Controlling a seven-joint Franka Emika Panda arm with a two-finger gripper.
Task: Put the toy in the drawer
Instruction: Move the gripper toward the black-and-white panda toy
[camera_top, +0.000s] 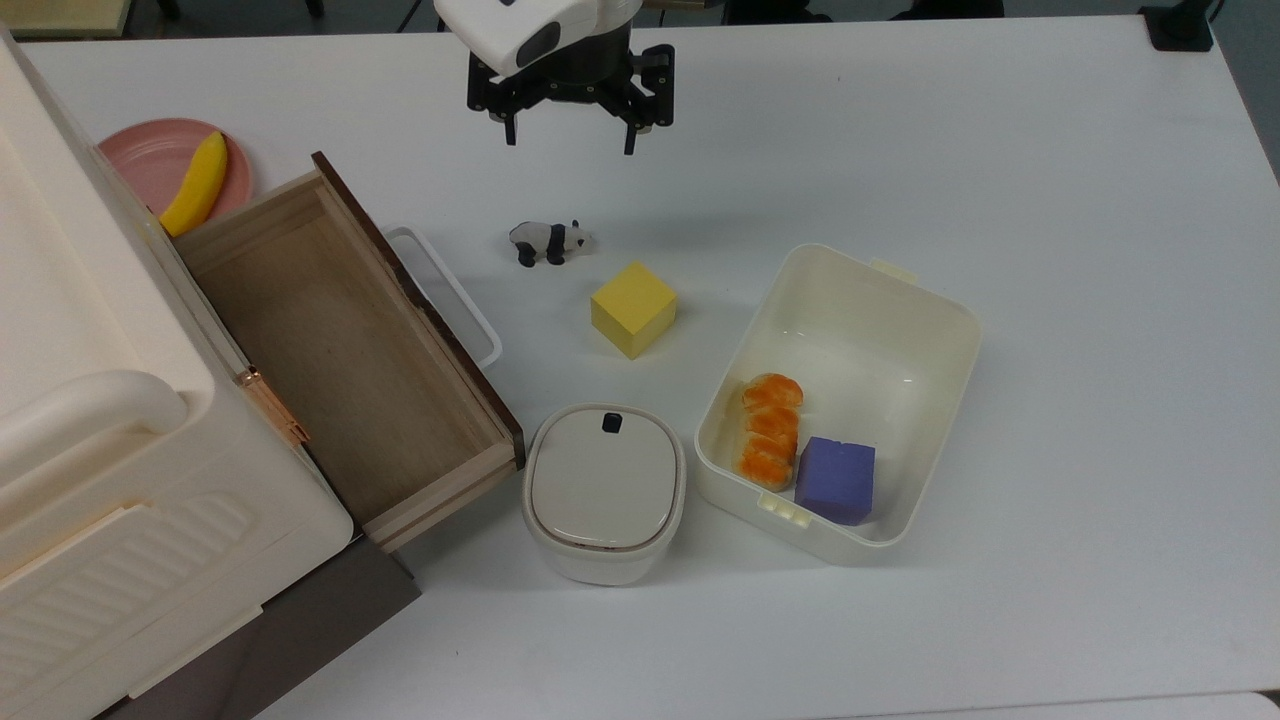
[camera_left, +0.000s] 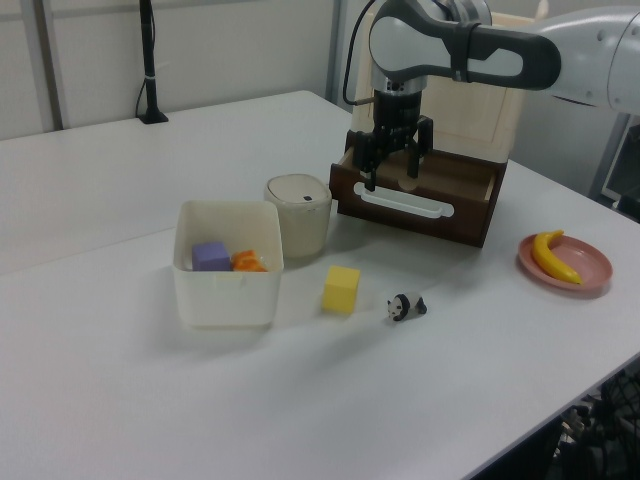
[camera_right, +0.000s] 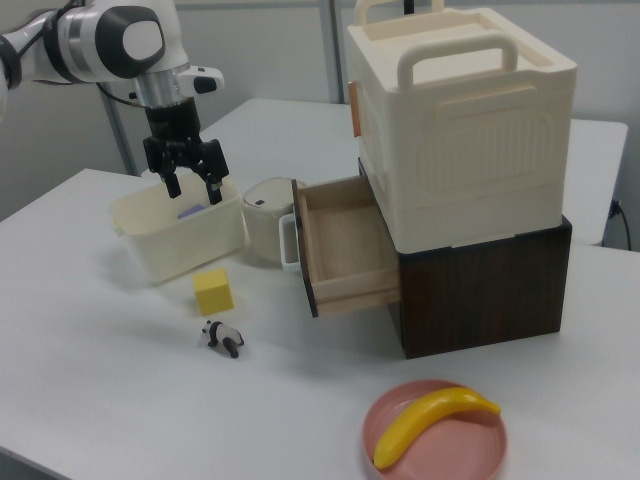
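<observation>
Panda first: we take the toy (camera_top: 548, 241) as our landmark, since the coming move turns on it. In the right view it is standing on its four legs on the bare white table (camera_top: 1000, 150), untouched. Just beside it, toward the top view's lower right, sits the yellow cube (camera_top: 633, 308), close but apart from it. In the top view its body runs roughly left to right, head toward the top view's right, so we judge the narrow way across its back is the better line for the fingers.

Farther off, to the top view's left of the toy, the drawer (camera_top: 340, 350) stands pulled out and empty, its white loop handle (camera_top: 447, 290) on the side facing the toy. Beyond the cube from the toy lie the lidded white pot (camera_top: 604, 492) and the cream tub (camera_top: 930, 300), which holds a purple cube (camera_top: 836, 479) and an orange piece of food (camera_top: 769, 430).

Farthest from us, the gripper (camera_top: 570, 135) hangs in the air toward the top view's top edge from the toy, slightly to its right, fingers spread and holding nothing. We judge the grasp not yet begun: the arm must travel toward the toy and descend.
</observation>
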